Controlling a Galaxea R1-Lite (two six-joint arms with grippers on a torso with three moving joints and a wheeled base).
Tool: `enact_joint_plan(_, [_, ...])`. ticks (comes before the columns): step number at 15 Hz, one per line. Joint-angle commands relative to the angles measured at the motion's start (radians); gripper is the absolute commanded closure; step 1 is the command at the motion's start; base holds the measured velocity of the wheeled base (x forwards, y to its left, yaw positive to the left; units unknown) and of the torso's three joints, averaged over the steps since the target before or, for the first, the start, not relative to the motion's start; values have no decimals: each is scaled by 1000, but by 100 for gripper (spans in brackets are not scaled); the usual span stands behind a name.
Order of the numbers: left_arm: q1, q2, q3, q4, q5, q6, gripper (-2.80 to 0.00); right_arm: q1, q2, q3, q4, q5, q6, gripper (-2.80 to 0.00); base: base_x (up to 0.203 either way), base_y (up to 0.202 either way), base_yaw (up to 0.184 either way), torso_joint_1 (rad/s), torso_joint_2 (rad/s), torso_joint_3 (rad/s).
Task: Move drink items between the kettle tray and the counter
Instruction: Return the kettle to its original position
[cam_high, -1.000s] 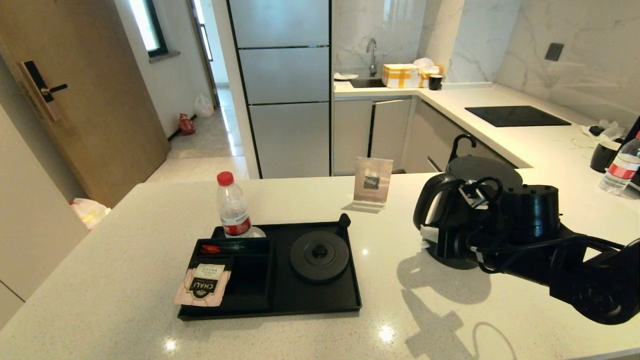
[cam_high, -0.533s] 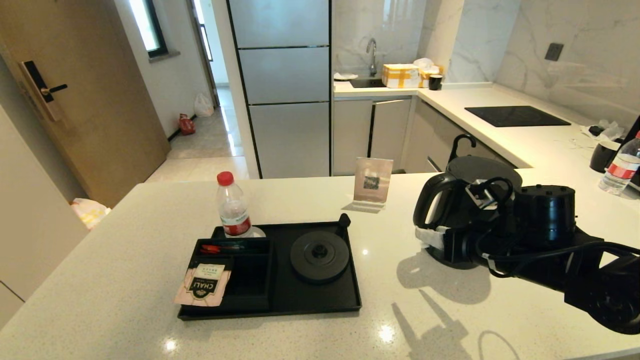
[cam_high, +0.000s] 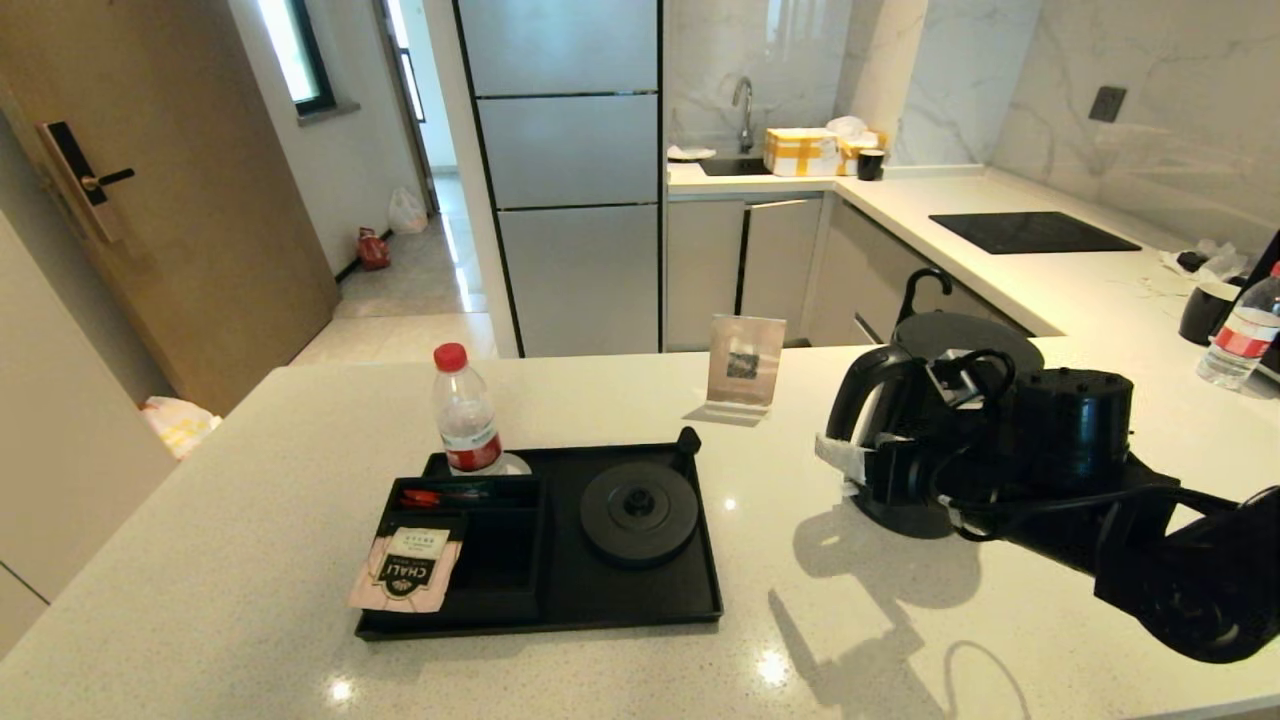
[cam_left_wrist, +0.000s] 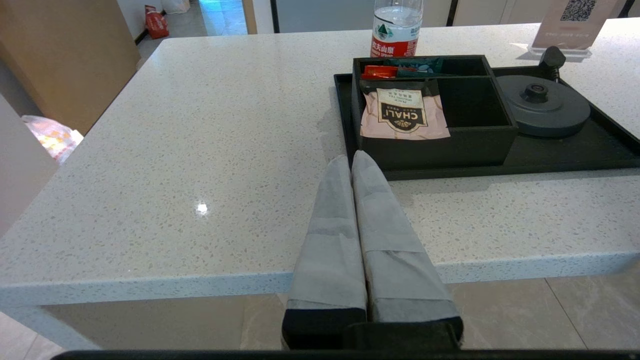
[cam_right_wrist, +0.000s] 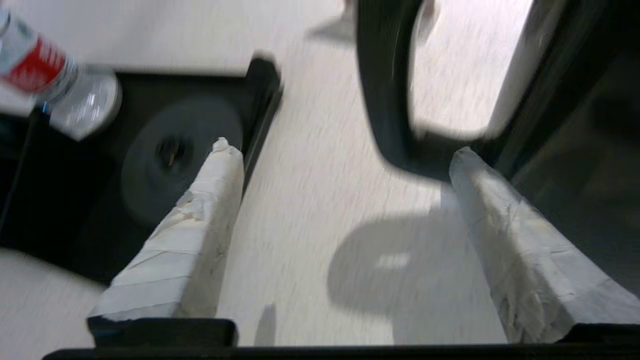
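Observation:
The black kettle (cam_high: 960, 340) stands on the white speckled counter (cam_high: 250, 520), right of the black kettle tray (cam_high: 700, 600). Its loop handle (cam_high: 848, 400) faces the tray. My right gripper (cam_high: 845, 465) is open at the foot of the handle (cam_right_wrist: 385, 100), which sits just ahead of one fingertip (cam_right_wrist: 462, 157); nothing is held. The round base disc (cam_high: 640, 510) is bare. The pink CHALI sachet (cam_high: 405, 570) leans on the tray's boxy compartment. My left gripper (cam_left_wrist: 352, 160) is shut and empty, raised off the counter's front edge, pointing at the tray (cam_left_wrist: 575, 155) and sachet (cam_left_wrist: 404, 115).
A water bottle with a red cap (cam_high: 465, 415) stands at the tray's back left corner. A QR card stand (cam_high: 745, 365) is behind the tray. Red and green packets (cam_left_wrist: 400, 70) lie in the rear compartment. Another bottle (cam_high: 1240, 335) and a black cup (cam_high: 1205, 310) sit far right.
My right arm drew back slightly to the right, then swung left and a little up towards the kettle handle. The kettle, tray and sachet have not moved.

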Motion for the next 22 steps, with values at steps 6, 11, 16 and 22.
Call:
enact_joint_plan(6, [0,2,0,0,0,0,0,30,185,-47,-236,-149,3,-280,0,0,0,0,0,0])
enact_joint_plan(11, [0,2,0,0,-2,0,0,34,192,-63,-235,-185,4,-280,0,0,0,0,0,0])
enact_joint_plan(16, [0,2,0,0,0,0,0,49,247,-143,-233,-292,2,-280,0,0,0,0,0,0])
enact_joint_plan(22, [0,2,0,0,0,0,0,62,253,-161,-223,-327,-6,0,0,0,0,0,0,0])
